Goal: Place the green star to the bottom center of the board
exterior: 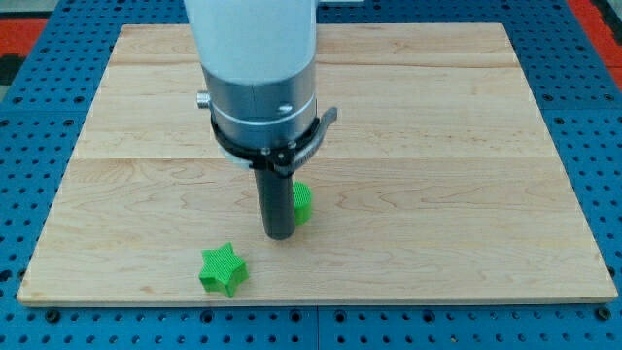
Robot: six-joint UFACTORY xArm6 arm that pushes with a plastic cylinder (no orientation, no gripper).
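Note:
The green star [224,268] lies on the wooden board [437,146] near the view's bottom edge, left of centre. My tip [279,234] rests on the board up and to the right of the star, a short gap apart from it. A second green block [302,202], its shape partly hidden by the rod, sits right beside the rod on its right side, touching or nearly touching it.
The arm's white and grey body [258,78] rises over the board's top centre and hides the wood behind it. The board lies on a blue perforated table [29,117].

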